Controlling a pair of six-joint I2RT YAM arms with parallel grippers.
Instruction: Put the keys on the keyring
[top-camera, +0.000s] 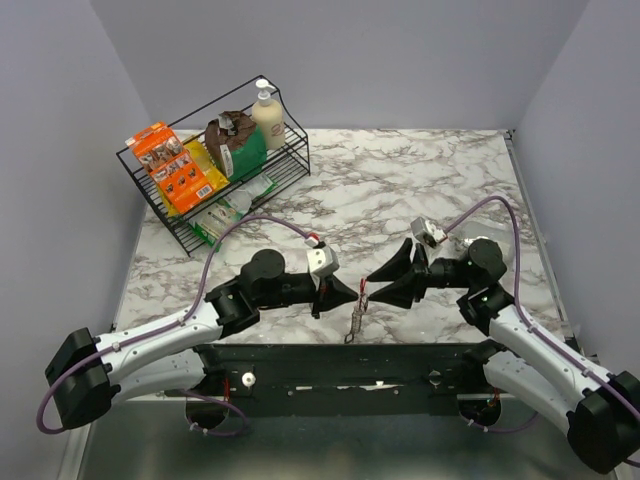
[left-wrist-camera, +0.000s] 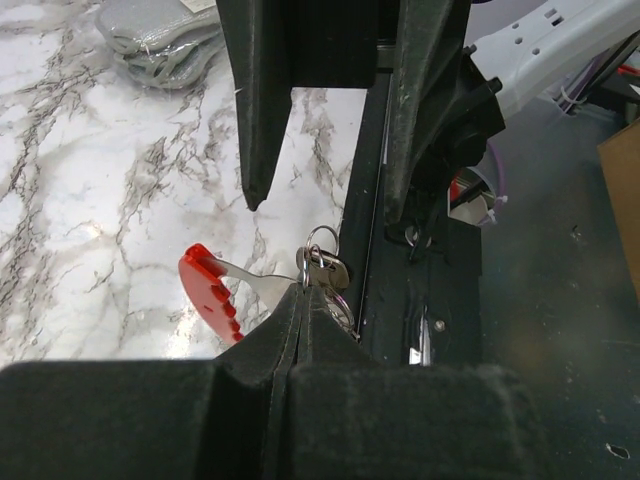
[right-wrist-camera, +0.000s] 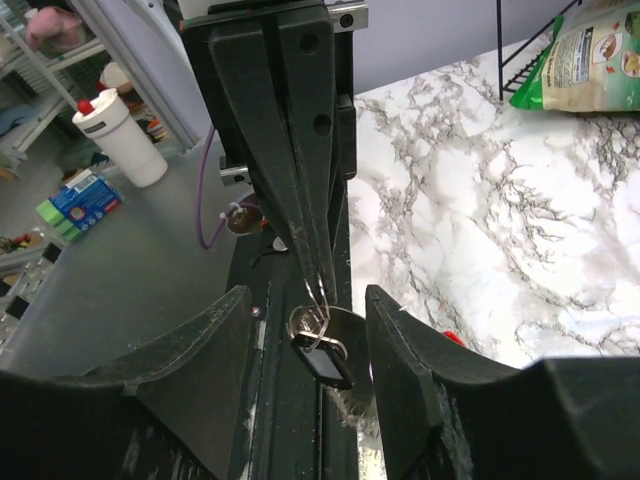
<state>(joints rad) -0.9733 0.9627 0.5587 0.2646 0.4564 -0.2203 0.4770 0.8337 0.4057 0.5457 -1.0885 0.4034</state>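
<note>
No text, brand, number or sign is legible in any view. Printed matter is present but unresolved, as follows:

- Orange cardboard packs (top-camera: 172, 165) in the black wire rack (top-camera: 285, 170): dark picture panels and pale lettering, too small to read.
- Green foil pouch (right-wrist-camera: 590, 50): pale panel of fine print and small picture tiles, blurred.
- White tumbler with red cap (right-wrist-camera: 120, 140): dark label band, characters not resolvable.
- Blue carton (right-wrist-camera: 85, 195) on the grey floor: pale markings, unreadable.
</note>
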